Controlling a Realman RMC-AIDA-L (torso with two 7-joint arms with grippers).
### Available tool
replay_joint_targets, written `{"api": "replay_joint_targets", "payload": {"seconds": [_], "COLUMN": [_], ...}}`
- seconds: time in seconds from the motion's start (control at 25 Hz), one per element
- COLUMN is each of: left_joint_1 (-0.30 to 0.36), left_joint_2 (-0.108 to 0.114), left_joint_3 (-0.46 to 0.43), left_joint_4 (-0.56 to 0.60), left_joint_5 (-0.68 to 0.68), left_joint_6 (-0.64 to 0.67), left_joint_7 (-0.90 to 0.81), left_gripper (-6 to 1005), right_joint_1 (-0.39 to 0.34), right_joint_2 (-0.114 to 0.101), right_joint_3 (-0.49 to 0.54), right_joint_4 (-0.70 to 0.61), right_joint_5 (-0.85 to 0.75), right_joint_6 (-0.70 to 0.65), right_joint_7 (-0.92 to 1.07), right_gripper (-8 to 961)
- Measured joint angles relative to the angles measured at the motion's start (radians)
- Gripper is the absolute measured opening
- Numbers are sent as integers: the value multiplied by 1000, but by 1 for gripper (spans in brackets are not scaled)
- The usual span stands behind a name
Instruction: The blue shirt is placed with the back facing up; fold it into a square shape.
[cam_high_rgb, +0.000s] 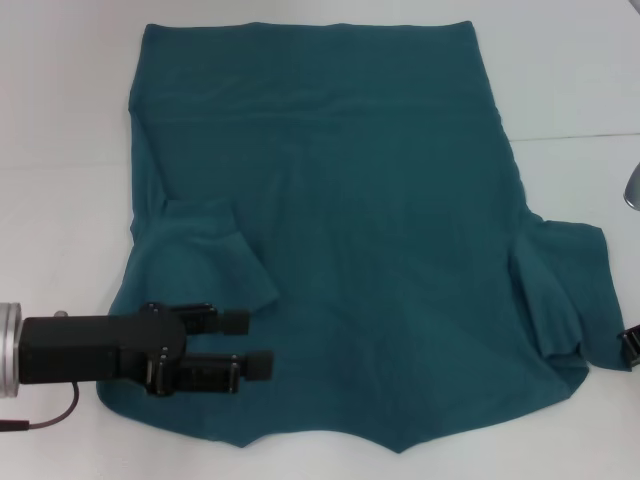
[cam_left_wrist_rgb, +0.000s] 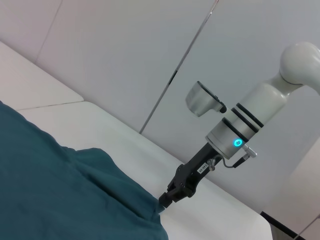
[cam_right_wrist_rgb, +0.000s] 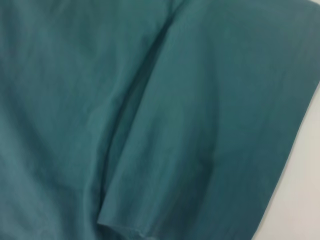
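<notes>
The blue shirt (cam_high_rgb: 380, 230) lies spread flat on the white table, hem at the far side and collar end toward me. Its left sleeve (cam_high_rgb: 205, 250) is folded inward onto the body, while the right sleeve (cam_high_rgb: 565, 285) sticks out sideways. My left gripper (cam_high_rgb: 250, 345) is open well above the near left part of the shirt, below the folded sleeve. At the right sleeve's outer edge is my right gripper (cam_high_rgb: 630, 350), mostly cut off by the frame. In the left wrist view that right gripper (cam_left_wrist_rgb: 165, 201) touches the shirt (cam_left_wrist_rgb: 50, 190) at its edge. Shirt fabric (cam_right_wrist_rgb: 150, 125) fills the right wrist view.
Around the shirt, the white table (cam_high_rgb: 60, 200) is bare, and a seam (cam_high_rgb: 570, 137) crosses it at the far right. A grey rounded part (cam_high_rgb: 632, 185) shows at the right border. The right arm (cam_left_wrist_rgb: 250, 120) reaches down by the right sleeve's edge.
</notes>
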Motion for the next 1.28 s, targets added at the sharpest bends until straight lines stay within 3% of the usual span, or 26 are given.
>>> {"api": "replay_joint_targets", "payload": {"seconds": [0.4,0.52,0.96,1.28], "left_joint_1": [1,0,-6,-6], "left_joint_2": [-1,-1,-1,-1], "left_joint_3": [0,0,0,0], "left_joint_4": [0,0,0,0], "left_joint_5": [4,5,5,5], "left_joint_6": [-1,-2,-8,-8], "left_joint_7": [1,1,1,1], "left_gripper": [861,861,861,861], "right_joint_1": [8,10,9,16], "right_joint_2": [0,0,6,6], "right_joint_3": [-3,-8,-21,-34], "right_joint_4": [-22,-18,-13,23], "right_joint_5": [-1,-1,-2,-2], "right_joint_6": [-9,-8,0,18], "right_joint_7": [26,26,26,29], "right_gripper": [64,304,504,481]}}
